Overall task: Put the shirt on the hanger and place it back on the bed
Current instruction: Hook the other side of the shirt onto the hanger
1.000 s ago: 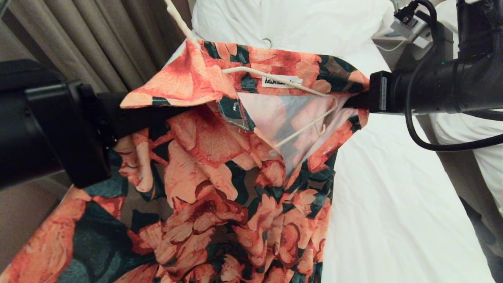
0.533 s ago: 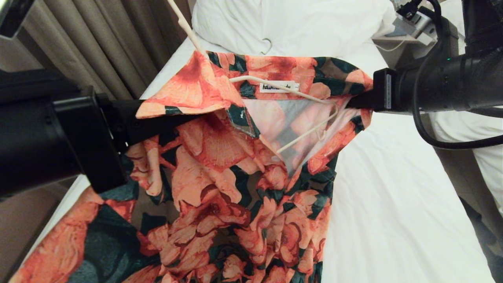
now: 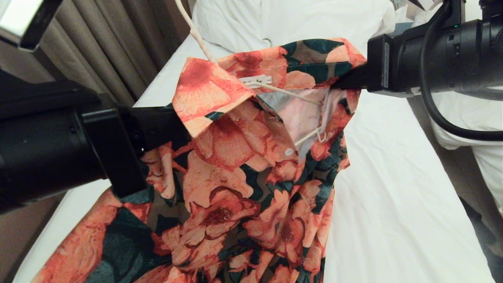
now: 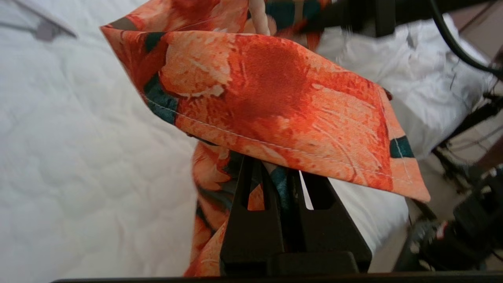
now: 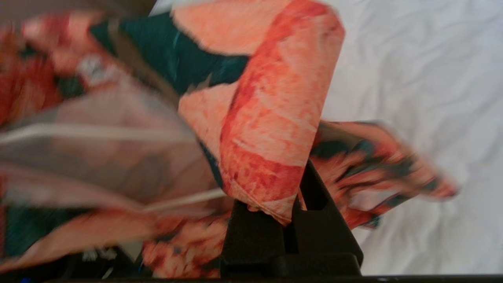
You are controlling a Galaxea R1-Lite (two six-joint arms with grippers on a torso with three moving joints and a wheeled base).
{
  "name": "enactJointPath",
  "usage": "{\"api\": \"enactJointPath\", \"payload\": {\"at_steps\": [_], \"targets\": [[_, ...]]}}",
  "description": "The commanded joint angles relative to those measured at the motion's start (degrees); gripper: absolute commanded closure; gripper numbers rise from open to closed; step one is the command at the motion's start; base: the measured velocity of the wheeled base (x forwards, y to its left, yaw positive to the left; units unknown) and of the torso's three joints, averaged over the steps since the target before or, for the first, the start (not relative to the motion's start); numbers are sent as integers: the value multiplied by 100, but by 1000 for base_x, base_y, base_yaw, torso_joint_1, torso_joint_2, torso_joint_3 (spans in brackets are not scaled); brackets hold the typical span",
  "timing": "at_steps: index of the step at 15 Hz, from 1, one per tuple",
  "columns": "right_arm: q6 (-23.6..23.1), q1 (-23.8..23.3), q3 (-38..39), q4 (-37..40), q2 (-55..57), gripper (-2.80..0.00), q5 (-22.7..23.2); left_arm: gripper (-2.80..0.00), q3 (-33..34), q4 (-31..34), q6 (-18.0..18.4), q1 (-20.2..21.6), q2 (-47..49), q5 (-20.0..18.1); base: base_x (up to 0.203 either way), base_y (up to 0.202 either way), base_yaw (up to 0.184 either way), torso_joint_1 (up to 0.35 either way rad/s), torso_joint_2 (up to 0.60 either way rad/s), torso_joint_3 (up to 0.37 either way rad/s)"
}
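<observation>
The shirt point(image 3: 220, 204), coral flowers on dark green, hangs spread between both grippers above the bed point(image 3: 393, 196). My left gripper point(image 3: 173, 127) is shut on the fabric under the left collar flap, its tips covered by the flap point(image 4: 275, 90); the fingers point(image 4: 251, 188) pinch cloth. At the collar's right end, my right gripper point(image 3: 347, 80) is shut on a folded edge of the shirt point(image 5: 271, 118). The thin cream hanger point(image 3: 290, 92) sits inside the neck opening. One arm sticks up past the left collar, and the other ends in a small notch hook.
A big white pillow point(image 3: 298, 19) lies at the head of the bed, with a small wire hook point(image 3: 267, 41) resting on it. Brown curtains point(image 3: 106, 47) hang along the left. A second bed point(image 3: 471, 122) stands to the right across a narrow floor gap.
The right gripper has lifted its end of the collar up toward the pillow. The grippers have moved closer together, so the neck opening is narrower and the label is tilted.
</observation>
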Motion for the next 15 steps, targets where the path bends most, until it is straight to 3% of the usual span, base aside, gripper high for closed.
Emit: {"api": "enactJointPath", "payload": {"at_steps": [1,3,5,9,15], "targets": [[4,165,-127,196,69,0,-3,0,190,-573,45,57,137,14,0,0,0,0,0,0],[-4,217,-127,288,55,0,-29,0,229,-660,107,168,141,11,0,0,0,0,0,0],[-20,101,-104,397,60,0,-408,0,168,-626,138,463,9,3,0,0,0,0,0,0],[-200,-449,-141,18,148,0,-482,0,147,-364,248,473,-114,-225,0,0,0,0,0,0],[-242,-472,-71,443,113,0,-490,0,147,-364,257,517,-126,-212,0,0,0,0,0,0]]}}
